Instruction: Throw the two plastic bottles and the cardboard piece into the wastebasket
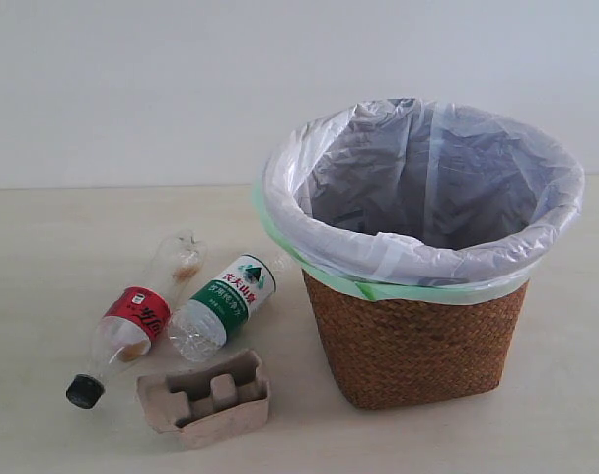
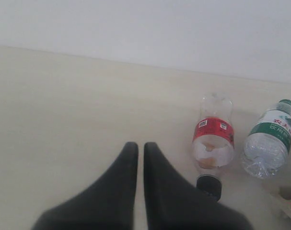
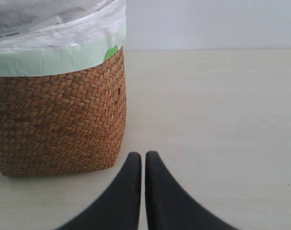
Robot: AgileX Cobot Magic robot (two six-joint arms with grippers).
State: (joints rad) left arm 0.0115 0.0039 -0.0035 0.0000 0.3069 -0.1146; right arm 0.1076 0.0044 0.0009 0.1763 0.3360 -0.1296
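Note:
Two plastic bottles lie side by side on the table, left of the wastebasket [image 1: 417, 341]. The red-label bottle [image 1: 131, 324] has a black cap [image 1: 84, 391]; the green-label bottle [image 1: 223, 304] lies to its right. The beige cardboard piece [image 1: 206, 396] rests in front of them. My left gripper [image 2: 141, 145] is shut and empty, hovering well short of the red-label bottle [image 2: 213, 140] and apart from the green-label bottle [image 2: 271, 140]. My right gripper [image 3: 143, 155] is shut and empty, well away from the wicker wall of the wastebasket [image 3: 59, 120]. Neither arm shows in the exterior view.
The basket's white bag [image 1: 427, 197] with a green edge folds over the rim. A pale wall [image 1: 131, 79] rises behind the beige table [image 1: 62, 247].

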